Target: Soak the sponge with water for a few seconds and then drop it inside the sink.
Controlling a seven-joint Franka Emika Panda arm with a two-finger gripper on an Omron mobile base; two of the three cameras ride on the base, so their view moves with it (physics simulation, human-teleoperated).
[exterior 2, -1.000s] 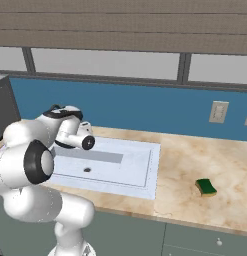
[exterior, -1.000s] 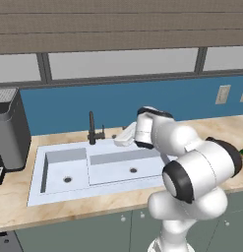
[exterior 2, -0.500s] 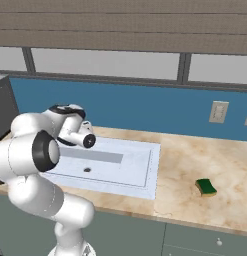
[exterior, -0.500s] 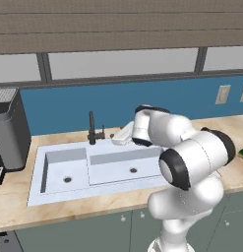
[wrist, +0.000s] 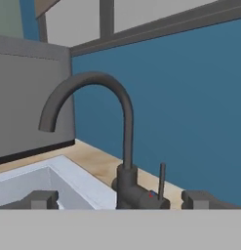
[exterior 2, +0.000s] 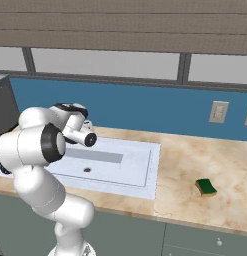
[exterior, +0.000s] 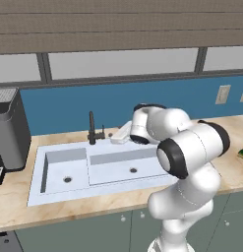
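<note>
Tabletop [exterior 2: 195,160]: the tan stone surface before you, running along a blue wall; its front edge crosses the lower part of both base views. A dark appliance [exterior: 10,130] stands at its left end.

Sink [exterior: 59,189]: pale double basin sunk into the tabletop, small deep bowl to your left, wide shallow bowl to your right, a dark drain in each. Bare tabletop lies between its right rim and the sponge.

Faucet [wrist: 123,146]: black, curved spout, upright at the sink's back rim; a thin lever rises just beside its base.

Fingers [wrist: 44,199]: two dark tips set well apart, holding nothing, with the faucet base between them in the hand view.

Sponge [exterior 2: 206,187]: small flat slab, dark green top, yellow underside, lying on the tabletop well to the right of the sink.
</note>
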